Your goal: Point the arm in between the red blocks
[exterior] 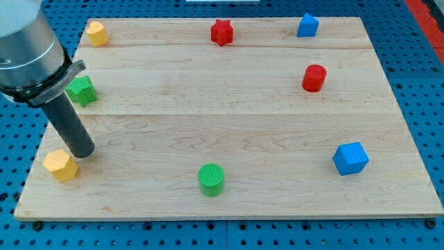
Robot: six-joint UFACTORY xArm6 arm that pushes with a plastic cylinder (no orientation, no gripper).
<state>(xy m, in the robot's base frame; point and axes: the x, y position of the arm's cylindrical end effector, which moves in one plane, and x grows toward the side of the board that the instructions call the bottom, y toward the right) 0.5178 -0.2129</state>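
Observation:
A red star-shaped block sits near the view's top, at the middle of the wooden board. A red cylinder sits to its lower right. My tip rests on the board at the view's lower left, far from both red blocks. It stands just to the upper right of a yellow hexagonal block, almost touching it. A green block lies behind the rod, above the tip.
A yellow block is at the top left corner. A blue block is at the top right. A blue cube is at the lower right. A green cylinder is at the bottom middle.

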